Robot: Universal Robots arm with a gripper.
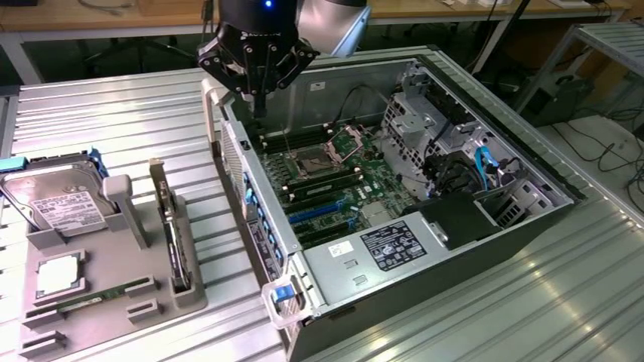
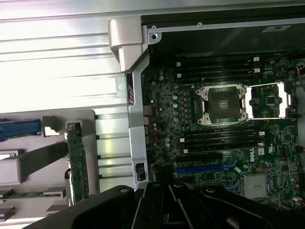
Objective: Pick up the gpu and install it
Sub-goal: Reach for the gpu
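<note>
Black multi-finger gripper (image 1: 259, 94) (fingers pressed together, holding nothing) is hovering above the open grey computer case's (image 1: 234, 151) corner; thin green gpu card (image 1: 173, 241) is standing on edge in the grey holder (image 1: 121, 302) alongside, untouched, pickup apparently pending, calling for opened fingers over it.

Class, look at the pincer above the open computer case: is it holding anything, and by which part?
Nothing is held. The pincer is shut and empty; the gpu stands in the grey holder.

On your worktop (image 1: 121, 113) the holder tray (image 1: 101, 302) lies to the exterior view's left of the computer case (image 1: 453, 317); in it your gpu (image 1: 173, 241) stands on edge, between hard drive (image 1: 60, 204) and case.
</note>
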